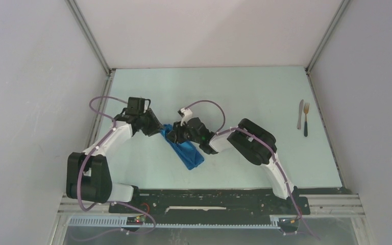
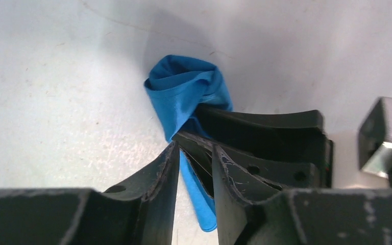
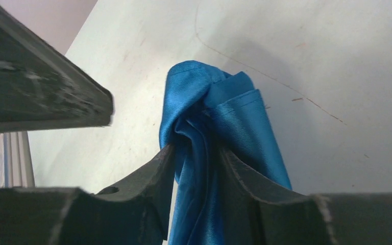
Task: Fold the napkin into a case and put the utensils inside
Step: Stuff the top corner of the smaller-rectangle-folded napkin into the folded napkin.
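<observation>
I have both pincers on the napkin (image 1: 190, 153), meeting at its far end. The left pincer (image 2: 195, 148) stands narrow. The blue cloth runs between its fingers, but a sliver of table (image 1: 245, 92) shows beside the cloth on one side, so I judge the jaws slack rather than clamped. The right pincer (image 3: 196, 153) has the cloth bunched full between its fingers, touching both. Whether it pinches or merely rests there I cannot tell. Just ahead of both sets of fingertips the napkin's end sits in a crumpled knot. Beneath and behind the right pincer, towards the arm bases, the rest of the cloth lies as a narrow strip. The right pincer's fingers lie close across the tips of the left pincer's own.

As I read it, the fold is only partly done. The cloth is already long and narrow, but its end is rumpled and I see no clear opening. The knife (image 1: 300, 113) and fork (image 1: 305, 120) lie side by side, well away on the right pincer's outer side, untouched. What remains is to tidy that end, then fetch both and slide them in.
</observation>
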`<state>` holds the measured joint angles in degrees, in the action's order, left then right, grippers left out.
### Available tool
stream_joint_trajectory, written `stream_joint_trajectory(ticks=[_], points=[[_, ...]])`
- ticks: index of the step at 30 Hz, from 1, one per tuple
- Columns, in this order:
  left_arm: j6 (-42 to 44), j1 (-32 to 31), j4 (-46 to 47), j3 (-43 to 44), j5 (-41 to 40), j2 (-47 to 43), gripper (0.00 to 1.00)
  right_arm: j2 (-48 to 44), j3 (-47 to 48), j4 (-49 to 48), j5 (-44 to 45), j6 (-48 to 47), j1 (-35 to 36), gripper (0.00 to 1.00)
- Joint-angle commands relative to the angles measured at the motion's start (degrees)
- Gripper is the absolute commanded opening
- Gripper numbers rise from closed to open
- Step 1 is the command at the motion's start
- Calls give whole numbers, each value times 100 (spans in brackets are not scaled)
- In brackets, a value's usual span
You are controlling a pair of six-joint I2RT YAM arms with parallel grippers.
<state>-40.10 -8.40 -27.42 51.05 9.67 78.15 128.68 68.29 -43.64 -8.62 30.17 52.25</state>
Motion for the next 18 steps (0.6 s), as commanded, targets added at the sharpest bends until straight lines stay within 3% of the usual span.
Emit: stream_joint_trajectory(ticks=[1,9,12,18], points=[[-51,147,146,-208,-63,40,34,-265,-97,543,-446,29,12,46],[-249,207,399,-400,-133,194,25,-348,-261,409,-1000,474,-157,53],[-239,208,460,-520,-222,-16,31,-459,-423,237,-1136,641,-233,56],[-82,270,359,-503,-169,-18,34,-619,-534,189,-1159,1039,-384,59]])
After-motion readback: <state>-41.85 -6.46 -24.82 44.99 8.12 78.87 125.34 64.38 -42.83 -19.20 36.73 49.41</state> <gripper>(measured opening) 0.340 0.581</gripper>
